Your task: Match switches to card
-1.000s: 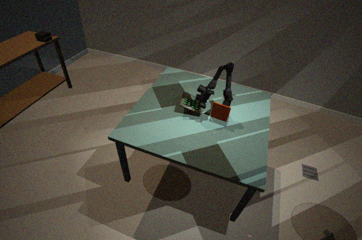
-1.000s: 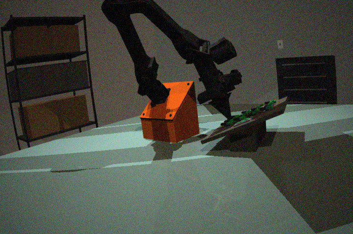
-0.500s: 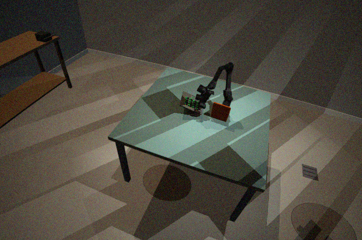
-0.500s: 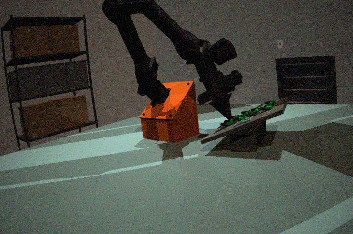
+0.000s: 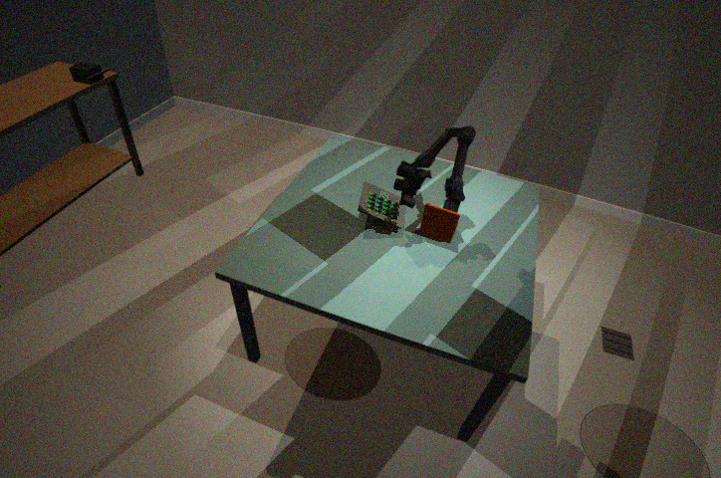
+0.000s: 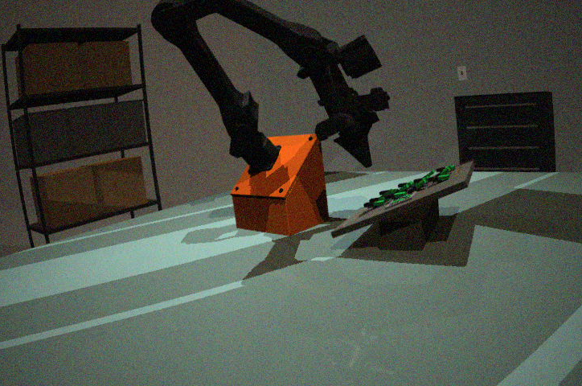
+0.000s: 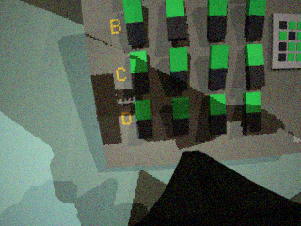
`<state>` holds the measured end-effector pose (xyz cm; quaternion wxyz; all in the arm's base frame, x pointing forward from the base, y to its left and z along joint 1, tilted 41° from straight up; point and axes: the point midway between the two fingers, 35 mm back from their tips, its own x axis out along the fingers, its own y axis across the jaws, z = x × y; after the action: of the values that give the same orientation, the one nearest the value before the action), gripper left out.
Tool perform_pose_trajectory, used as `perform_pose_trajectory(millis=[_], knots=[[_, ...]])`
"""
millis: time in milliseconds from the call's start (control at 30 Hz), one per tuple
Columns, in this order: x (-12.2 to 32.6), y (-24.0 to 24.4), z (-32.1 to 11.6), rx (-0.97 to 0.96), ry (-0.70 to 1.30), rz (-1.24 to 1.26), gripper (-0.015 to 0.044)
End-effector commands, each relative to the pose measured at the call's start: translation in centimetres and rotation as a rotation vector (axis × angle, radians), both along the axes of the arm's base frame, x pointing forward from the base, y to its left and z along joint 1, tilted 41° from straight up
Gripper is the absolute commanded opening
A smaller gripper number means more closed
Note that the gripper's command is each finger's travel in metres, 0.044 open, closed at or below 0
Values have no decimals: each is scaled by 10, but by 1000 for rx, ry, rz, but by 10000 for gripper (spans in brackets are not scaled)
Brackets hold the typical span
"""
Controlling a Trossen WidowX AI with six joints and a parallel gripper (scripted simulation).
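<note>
The tilted switch panel (image 5: pixel 363 193) (image 6: pixel 464 176) (image 7: pixel 141 154) carries a grid of green and dark rocker switches. The wrist view shows rows lettered B, C and D; the farther rows are cut off. Which halves are raised is hard to tell there. The small card (image 7: pixel 277 60) is at the right edge, partly cut off. Its visible left column reads dark, green, dark, dark from far to near; the second reads green, dark, green, green. My gripper (image 5: pixel 407 203) (image 6: pixel 368 164) (image 7: pixel 191 157) is shut and empty, above the panel's near edge, apart from the switches.
An orange wedge block (image 5: pixel 439 223) (image 6: pixel 257 212) stands at the arm's base, beside the panel's near side. All stand on the table (image 5: pixel 294 282) (image 6: pixel 301 318). A shelf rack (image 6: pixel 141 132) and a drawer cabinet (image 6: pixel 506 132) are in the background.
</note>
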<state>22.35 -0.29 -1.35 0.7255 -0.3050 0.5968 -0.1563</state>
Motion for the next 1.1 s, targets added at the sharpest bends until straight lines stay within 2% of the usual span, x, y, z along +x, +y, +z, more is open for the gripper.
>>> perform_pose_trajectory(millis=[0,267,433,1067], knots=[[-4,3,7,-3,7,-8,0],[0,-22,27,-5,7,-8,0],[7,-42,2,-2,-12,7,0],[11,-54,-14,-3,-14,8,0]])
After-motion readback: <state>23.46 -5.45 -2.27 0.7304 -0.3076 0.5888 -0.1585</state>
